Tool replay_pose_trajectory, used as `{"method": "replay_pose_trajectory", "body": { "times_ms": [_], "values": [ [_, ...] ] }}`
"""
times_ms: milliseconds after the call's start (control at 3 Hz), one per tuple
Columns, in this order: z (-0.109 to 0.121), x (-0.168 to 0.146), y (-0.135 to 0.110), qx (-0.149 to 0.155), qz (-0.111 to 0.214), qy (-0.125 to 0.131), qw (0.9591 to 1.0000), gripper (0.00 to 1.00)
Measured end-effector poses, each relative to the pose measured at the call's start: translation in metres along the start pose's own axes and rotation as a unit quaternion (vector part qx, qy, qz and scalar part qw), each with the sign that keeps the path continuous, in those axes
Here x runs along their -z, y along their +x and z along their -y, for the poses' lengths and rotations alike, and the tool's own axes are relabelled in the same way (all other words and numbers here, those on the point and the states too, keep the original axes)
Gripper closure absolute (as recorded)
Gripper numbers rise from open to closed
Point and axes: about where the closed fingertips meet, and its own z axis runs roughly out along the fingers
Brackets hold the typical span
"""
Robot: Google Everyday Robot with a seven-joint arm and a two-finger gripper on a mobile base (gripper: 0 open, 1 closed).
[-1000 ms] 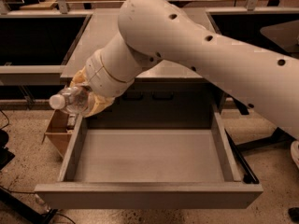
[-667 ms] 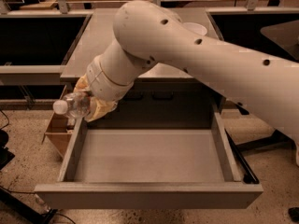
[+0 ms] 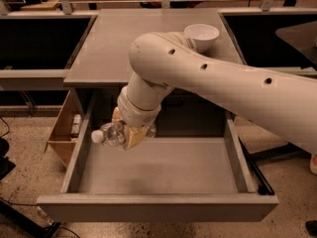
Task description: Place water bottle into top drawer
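Looking down in the camera view, the gripper (image 3: 128,134) hung over the rear left part of the top drawer (image 3: 158,208), which stood pulled out from under the grey table (image 3: 129,43). Its tan fingers (image 3: 133,138) were clamped round the water bottle (image 3: 112,133). The bottle lay on its side in the grasp, with its white cap pointing toward the drawer's left wall and close to it. It appeared to be held above the drawer floor rather than resting on it, though the gap could not be read with certainty. The white arm (image 3: 223,83) reached in from the right, crossing above the table's front edge. A white bowl (image 3: 201,35) stood on the table top behind the arm, well apart from the bottle. A cardboard box (image 3: 60,133) sat on the ground just outside the drawer's left wall.

The step in hand seemed to be the lowering and release. Done well, it would call for bringing the bottle a little toward the drawer's middle, so the cap cleared the left wall and could not tip out toward the box. The bottle should then go straight down until it lay on the floor before the fingers parted. Being round and on its side, it would likely roll, so a low, gentle release looked wiser than a drop. The wrist would also need to lift out without catching the table edge overhead.
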Motion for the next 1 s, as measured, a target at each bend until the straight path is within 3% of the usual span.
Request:
{"method": "replay_pose_trajectory", "body": {
  "times_ms": [333,667,1000],
  "values": [
    [-0.027,-0.012,0.027,-0.021,-0.053,-0.043,0.9974,1.0],
    [-0.043,-0.028,0.049,-0.033,-0.1,-0.073,0.9918,1.0],
    [-0.048,-0.049,0.064,-0.035,-0.128,-0.086,0.9873,1.0]
  ]
}}
